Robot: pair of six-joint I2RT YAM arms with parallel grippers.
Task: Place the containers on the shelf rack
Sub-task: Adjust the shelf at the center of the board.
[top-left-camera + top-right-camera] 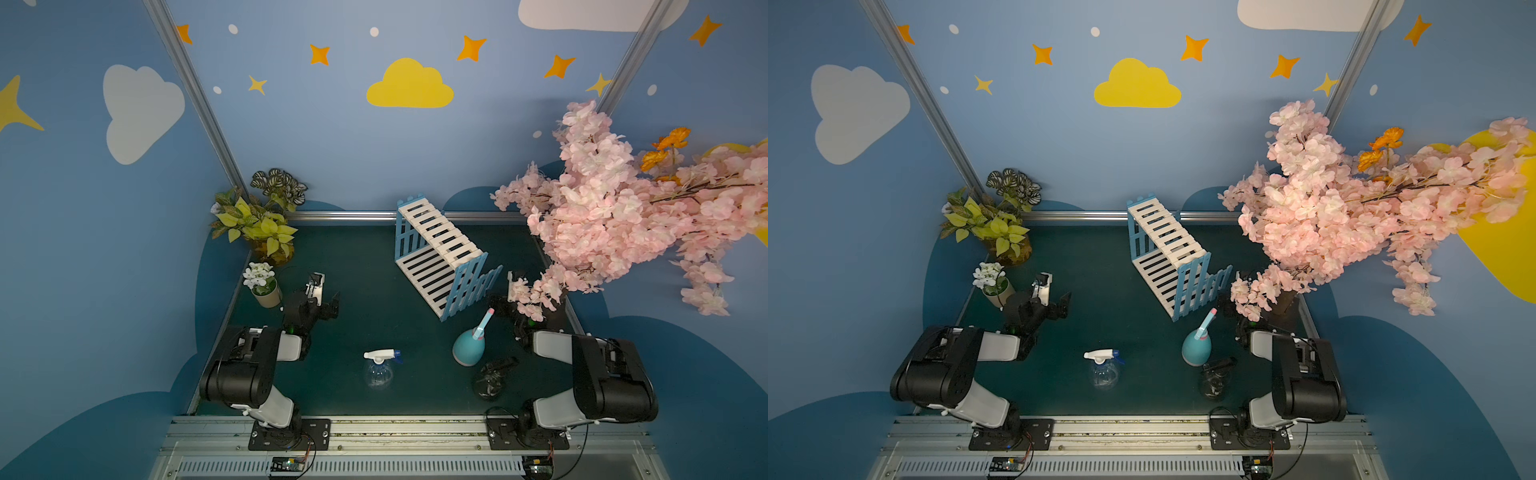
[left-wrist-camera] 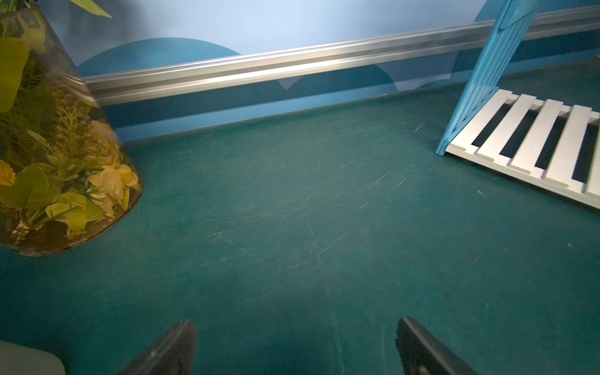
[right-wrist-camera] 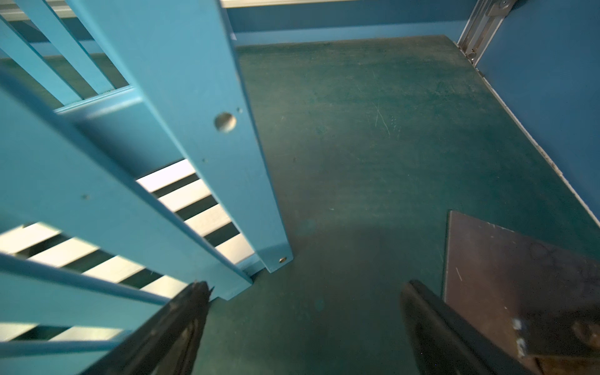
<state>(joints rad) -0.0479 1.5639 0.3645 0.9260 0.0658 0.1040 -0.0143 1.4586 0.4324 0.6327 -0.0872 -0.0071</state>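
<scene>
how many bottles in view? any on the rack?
3, all on the table, none on the shelf rack. Clear spray bottle front centre; teal bottle by the rack's near end; dark spray bottle beside it, nearer the front. Blossoms could hide more.

A lab robot booth: aluminium frame, cartoon-sky walls.

White-flower pot, leafy plant behind it — pink blossom branch opposite

I see shelf rack white slats, light-blue frames | clear bottle white sprayer | teal bottle pink tip | smoky bottle black trigger | table dark green
</scene>
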